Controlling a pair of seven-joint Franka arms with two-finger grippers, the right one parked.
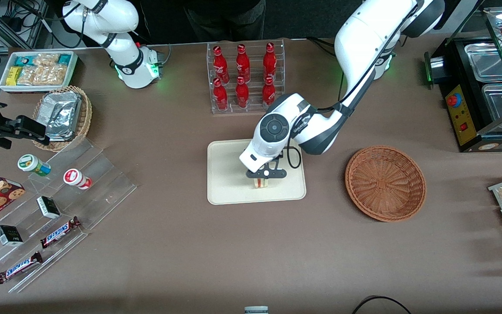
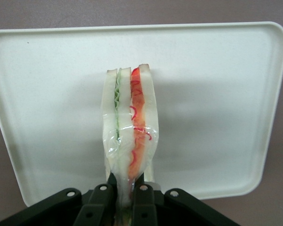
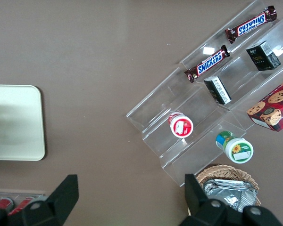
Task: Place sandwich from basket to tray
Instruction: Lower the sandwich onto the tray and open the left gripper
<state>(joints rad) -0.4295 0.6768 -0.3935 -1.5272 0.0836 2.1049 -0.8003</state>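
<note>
Now, in the front view, the pincer [image 1: 261, 179] hangs low over the tray [image 1: 227, 192], in the part of it nearer to the camera, and it pinches the sandwich [image 1: 260, 183] just under its black fingers. The basket [image 1: 385, 182] stands on the worktop [image 1: 181, 253] beside the tray, toward the working arm's end, and nothing lies in it. So the carrying step seems almost done and the setting-down step is in hand.

From the left wrist view, the sandwich [image 2: 130, 136] is wrapped in clear film and is held upright by its narrow end between the two fingers [image 2: 100, 200], with the tray [image 2: 217, 94] spread under it. Whether it already touches the tray surface cannot be told.

From the right wrist view, only one end of the tray [image 3: 19, 132] shows.

The next move probably calls for a small descent, then spreading the fingers gently so the wedge does not tip, and a straight lift away.
</note>
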